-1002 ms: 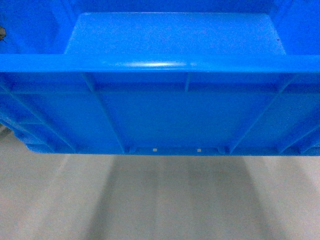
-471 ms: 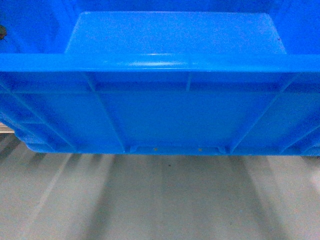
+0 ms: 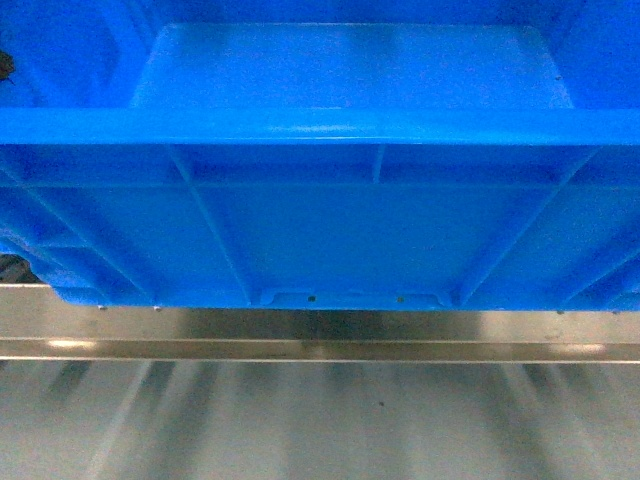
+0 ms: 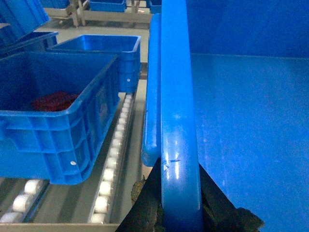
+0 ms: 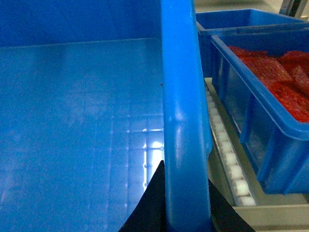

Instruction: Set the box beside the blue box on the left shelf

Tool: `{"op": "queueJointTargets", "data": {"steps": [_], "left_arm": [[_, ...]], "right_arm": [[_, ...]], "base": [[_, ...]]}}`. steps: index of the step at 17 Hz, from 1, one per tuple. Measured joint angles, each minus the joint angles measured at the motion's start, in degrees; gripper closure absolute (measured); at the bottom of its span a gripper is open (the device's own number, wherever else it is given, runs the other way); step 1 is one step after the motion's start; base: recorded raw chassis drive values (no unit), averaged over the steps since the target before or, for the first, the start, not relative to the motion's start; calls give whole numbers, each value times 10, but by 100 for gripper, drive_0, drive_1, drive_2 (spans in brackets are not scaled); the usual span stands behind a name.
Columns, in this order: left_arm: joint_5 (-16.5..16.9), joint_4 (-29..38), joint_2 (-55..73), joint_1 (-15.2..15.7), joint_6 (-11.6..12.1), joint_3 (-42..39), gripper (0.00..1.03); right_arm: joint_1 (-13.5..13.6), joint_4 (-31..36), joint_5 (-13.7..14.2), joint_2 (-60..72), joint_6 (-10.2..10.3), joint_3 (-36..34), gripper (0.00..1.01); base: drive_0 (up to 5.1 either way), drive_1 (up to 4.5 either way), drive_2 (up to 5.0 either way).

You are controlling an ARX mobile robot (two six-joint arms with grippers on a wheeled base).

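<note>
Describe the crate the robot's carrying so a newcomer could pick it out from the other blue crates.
Start at the roller rack with white rollers and a metal front lip. The carried box sits between two parked blue crates, both grippers clamped on its side rims. Unlike its neighbours holding red contents, its floor is bare.

To your left, a blue crate (image 4: 53, 113) sits on the rollers with something red (image 4: 54, 100) lying in it, too dim to name. Just behind it stands a second blue crate (image 4: 104, 53), and more blue bins (image 4: 106, 5) show far back on another rack. To your right, another blue crate (image 5: 263, 106) holds red packets (image 5: 277, 77) piled up near its rim. Behind that one you can see the rim of a further blue crate (image 5: 231, 19).
</note>
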Motion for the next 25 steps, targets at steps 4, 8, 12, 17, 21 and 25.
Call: {"op": "queueJointTargets", "data": {"steps": [4,8,12,17,21,25], "left_arm": [[-1,-1,0,0,0,0,94],[0,-1,0,0,0,0,94],[-1,0,0,0,0,0,94],[0,0,2,0,0,0,94],[0,0,2,0,0,0,94],[0,0,2,0,0,0,94]], "right_arm": [[0,-2,0,0,0,0,93],[0,0,0,0,0,0,93],[0,-1,0,0,0,0,93],[0,-1,0,1,0,0,93],[0,-1,0,1,0,0,93],[0,-1,0,1,0,0,93]], "base": [[23,409,-364],[23,409,-364],[-17,384,-419],[-17,384,-419],[-17,384,-419],[-17,384,-419]]}}
